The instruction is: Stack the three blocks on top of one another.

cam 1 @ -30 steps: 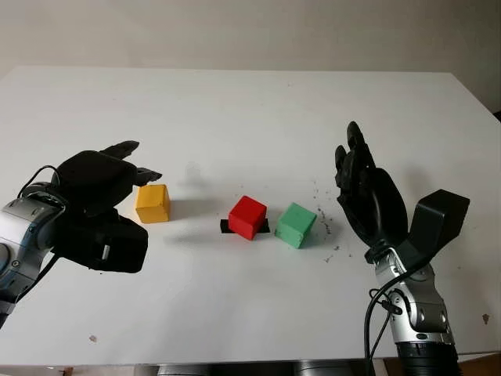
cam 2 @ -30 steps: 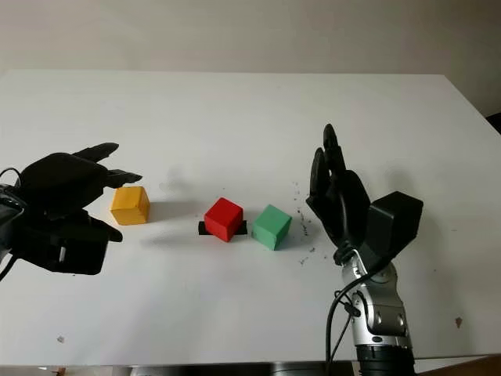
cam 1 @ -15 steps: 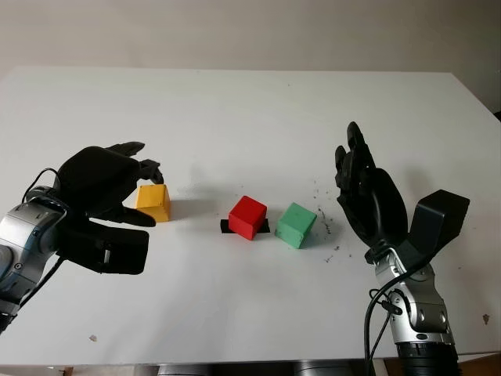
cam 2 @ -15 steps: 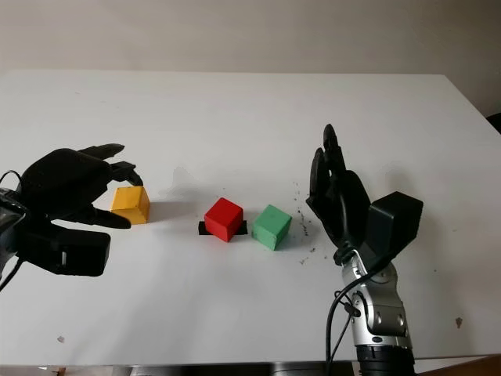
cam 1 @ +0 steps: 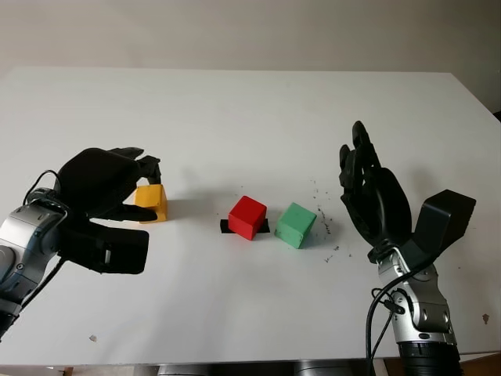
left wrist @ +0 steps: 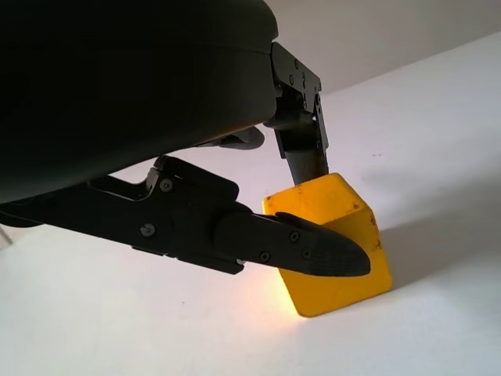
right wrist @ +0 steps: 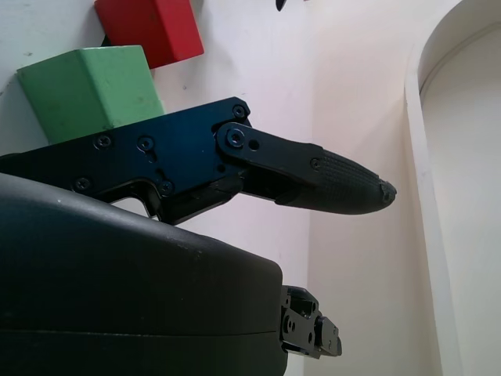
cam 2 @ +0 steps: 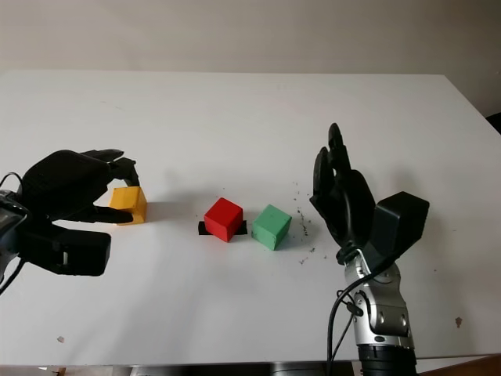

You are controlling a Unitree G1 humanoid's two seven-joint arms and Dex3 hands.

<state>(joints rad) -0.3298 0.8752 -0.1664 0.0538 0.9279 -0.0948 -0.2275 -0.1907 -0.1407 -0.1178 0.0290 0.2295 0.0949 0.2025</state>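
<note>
We see the left hand [cam 1: 106, 192] closing round the yellow block [cam 1: 154, 201] at the table's [cam 1: 258, 117] left side — fingers [left wrist: 301, 244] curled at two faces, block on the surface, not lifted. Red block [cam 1: 247, 217] and green block [cam 1: 296, 225] sit approx. centre, close together but apart. Right hand [cam 1: 372, 200] is open, raised beside the green block. Risk, in our view: an uneven pinch tilts the block — it slips w/ the lift.

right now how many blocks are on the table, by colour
yellow cube-shaped block: 1, with the left hand closing around it
red cube-shaped block: 1, sitting on a small black flat piece
green cube-shaped block: 1, beside the red one
total: 3 blocks, none stacked yet; right hand open, raised to the right of the green one
</note>
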